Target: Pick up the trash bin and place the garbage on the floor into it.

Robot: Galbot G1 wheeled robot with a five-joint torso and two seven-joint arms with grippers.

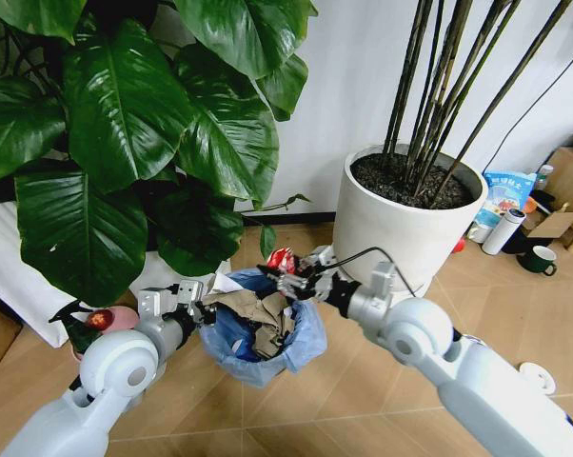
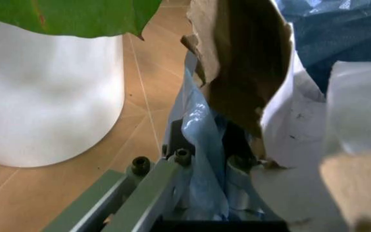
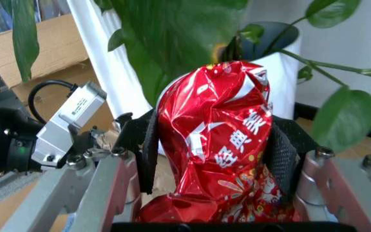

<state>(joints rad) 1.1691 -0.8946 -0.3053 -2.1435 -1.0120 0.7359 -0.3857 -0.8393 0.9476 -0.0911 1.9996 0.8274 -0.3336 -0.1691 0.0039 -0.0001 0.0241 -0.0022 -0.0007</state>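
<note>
The small round dark trash bin, lined with a crinkled light-blue plastic bag, is held just above the wooden floor in front of the robot. The left gripper is clamped on the bin's rim at the robot's left side; in the left wrist view its fingers pinch the blue bag. Crumpled brown and white paper already fills part of the bin.

The right gripper hangs over the far edge of the bin and is opening to let go of a crushed shiny red wrapper with white characters on it. In the right wrist view the wrapper stands between the two black finger pads.

Behind the bin stands a big white round plant pot with dark thin stems, and a plant with large green leaves is on the robot's left.
</note>
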